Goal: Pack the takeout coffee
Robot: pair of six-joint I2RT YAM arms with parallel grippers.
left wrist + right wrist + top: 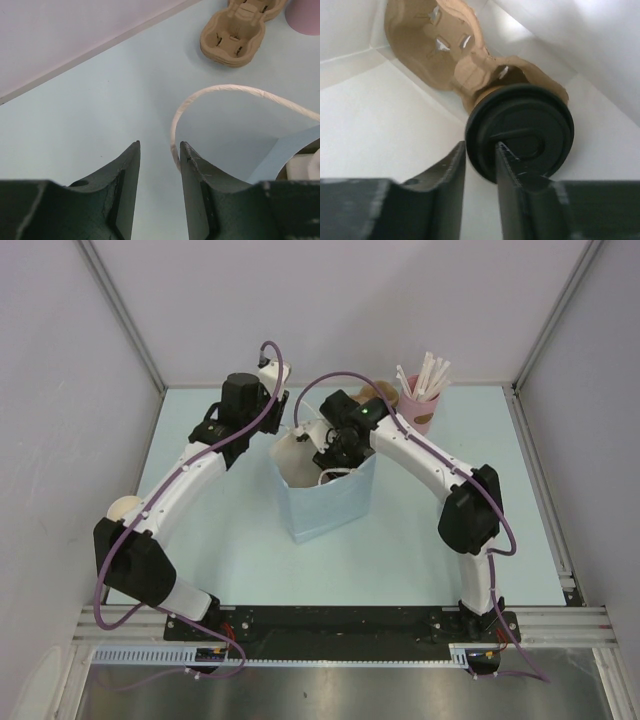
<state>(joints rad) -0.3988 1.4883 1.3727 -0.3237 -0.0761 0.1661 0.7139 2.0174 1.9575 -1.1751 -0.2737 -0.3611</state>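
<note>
Cup (520,135) is sitting inside the bag (330,505), seated in a carrier (435,45). Its black lid is facing the wrist camera, long axis running toward the bag's mouth. Right gripper (479,144) is reaching in, jaws slightly apart astride the lid's rim; grip can't be told. Left gripper (159,143) is hovering half open, gripping nothing, bag handle (220,89) just beside one finger. Spare carriers (232,42) and a pink cup (420,410) are standing behind the bag.

My top camera looked down from behind over the whole table (230,540). Both wrist cameras sat close, sharing the bag (295,150): left just outside, right seemingly inside it.
</note>
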